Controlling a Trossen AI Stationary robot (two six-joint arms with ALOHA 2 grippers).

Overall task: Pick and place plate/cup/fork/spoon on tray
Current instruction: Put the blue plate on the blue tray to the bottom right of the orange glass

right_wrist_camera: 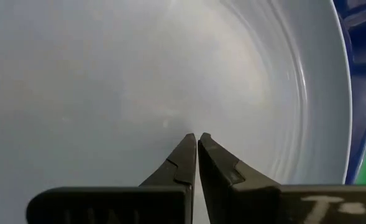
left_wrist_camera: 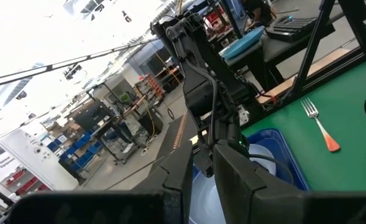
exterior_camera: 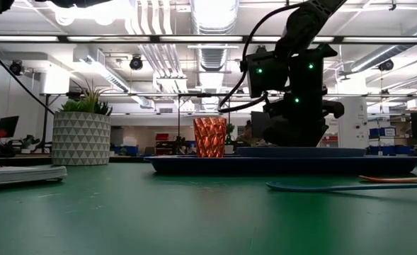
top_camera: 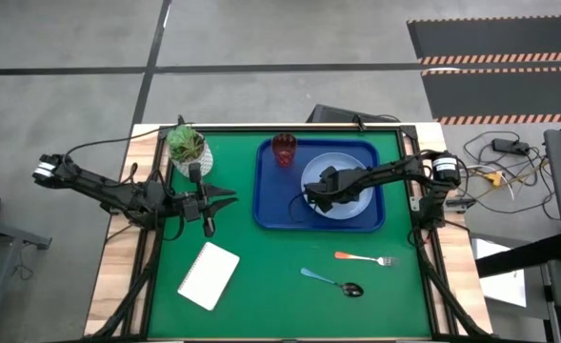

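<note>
Metal fork (top_camera: 366,258) and spoon (top_camera: 331,281) lie lower right, outside the tray (top_camera: 266,205); thin, slippery, so grip each at mid-handle. Your right gripper (top_camera: 310,199) is closed, empty, over the plate (top_camera: 356,208).

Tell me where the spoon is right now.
In the high view the spoon lies on the green mat, right of centre near the front edge, just below the fork, outside the tray.

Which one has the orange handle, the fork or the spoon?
The fork. Its handle is orange-red, with silver tines at the other end. The spoon, lying beside it on the green mat, has a light teal handle and a dark bowl.
</note>
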